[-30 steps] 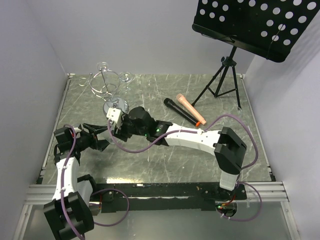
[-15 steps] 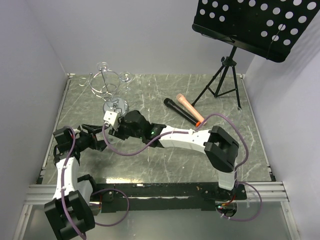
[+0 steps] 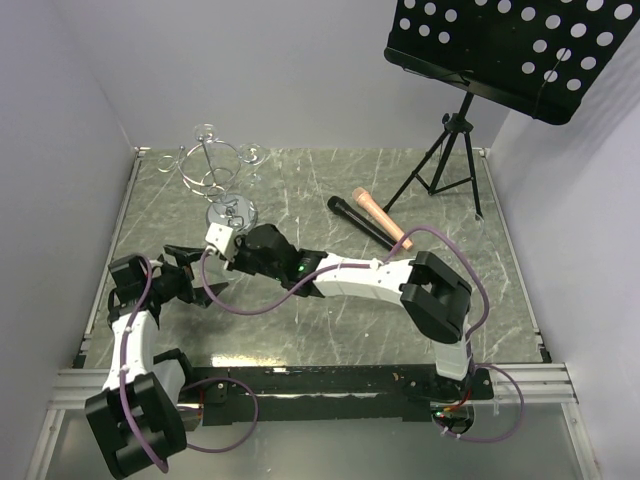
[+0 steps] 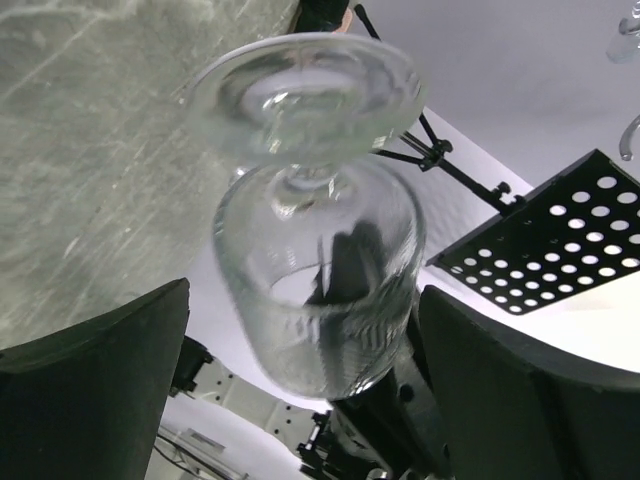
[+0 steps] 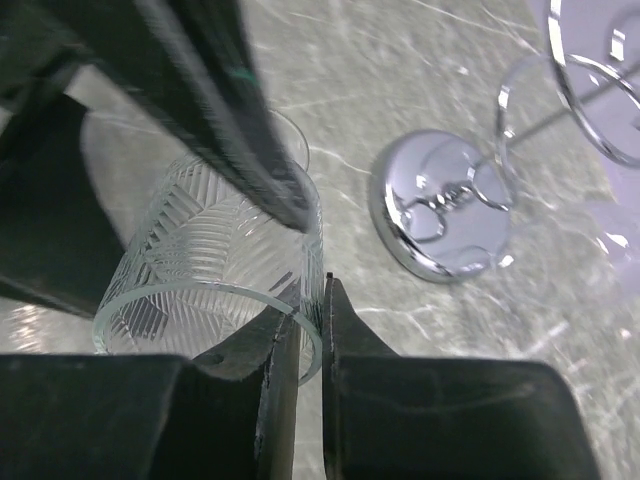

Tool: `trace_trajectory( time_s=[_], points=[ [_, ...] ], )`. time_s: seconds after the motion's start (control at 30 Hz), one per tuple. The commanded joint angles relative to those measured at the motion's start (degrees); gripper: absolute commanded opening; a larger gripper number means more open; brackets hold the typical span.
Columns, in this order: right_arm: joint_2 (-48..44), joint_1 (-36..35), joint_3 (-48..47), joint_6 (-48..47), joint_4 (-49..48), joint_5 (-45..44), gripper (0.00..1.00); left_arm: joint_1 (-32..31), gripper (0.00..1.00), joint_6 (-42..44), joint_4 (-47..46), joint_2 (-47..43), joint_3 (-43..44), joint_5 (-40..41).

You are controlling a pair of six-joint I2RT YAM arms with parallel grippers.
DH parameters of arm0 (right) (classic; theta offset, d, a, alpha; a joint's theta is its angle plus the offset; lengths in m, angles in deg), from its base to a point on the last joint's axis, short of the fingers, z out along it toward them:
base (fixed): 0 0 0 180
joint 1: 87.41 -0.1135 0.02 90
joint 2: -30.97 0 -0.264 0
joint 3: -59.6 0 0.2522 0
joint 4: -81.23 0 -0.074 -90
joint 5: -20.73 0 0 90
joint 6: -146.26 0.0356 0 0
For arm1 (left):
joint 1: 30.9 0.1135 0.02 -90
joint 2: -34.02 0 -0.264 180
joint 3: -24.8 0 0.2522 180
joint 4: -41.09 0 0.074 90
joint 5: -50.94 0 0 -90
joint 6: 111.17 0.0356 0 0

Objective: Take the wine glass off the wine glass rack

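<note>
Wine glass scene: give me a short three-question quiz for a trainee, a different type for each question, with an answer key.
1. True or false: the wine glass between the tools hangs from the wine glass rack.
2. Multiple choice: which tool pinches the glass's rim? A) left tool B) right tool C) neither
3. Fill in: the left tool's jaws stand ____ on either side of the glass.
Key: 1 false, the glass is apart from the rack; 2 B; 3 open.
</note>
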Motion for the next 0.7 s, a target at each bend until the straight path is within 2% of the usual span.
trace_trajectory(
  time_s=[0.0, 0.17, 0.23, 0.3, 0.4, 0.53, 0.67],
  points=[
    [-4.1, 1.4, -1.6, 1.5, -4.7, -5.5, 0.00, -0.1, 1.00, 5.0, 2.4, 0.5, 3.6, 1.5],
    [-12.4, 6.1, 3.1, 1.1, 0.2, -3.4, 0.00, 0.0, 1.00, 7.8, 0.5, 5.0, 5.2, -4.0],
    [-16.8, 8.5, 5.3, -1.2, 4.3, -0.8, 0.00, 0.4, 1.00, 11.4, 0.3, 7.3, 6.1, -3.9],
    [-21.9, 11.5, 7.3, -3.9, 9.7, 2.9, 0.00, 1.5, 1.00, 18.4, 6.5, 9.4, 8.7, 1.3],
    [-28.4, 18.6, 6.5, -6.4, 23.0, 12.6, 0.00, 2.3, 1.00, 26.0, 9.4, 10.6, 11.9, 9.4],
    [-32.7, 26.7, 2.8, -8.3, 33.4, 16.6, 0.00, 6.0, 1.00, 31.9, 13.4, 15.2, 17.0, 15.6],
    [-35.4, 33.3, 1.1, -12.0, 38.9, 18.7, 0.00, 6.6, 1.00, 40.4, 17.0, 16.8, 21.5, 25.5]
  ],
)
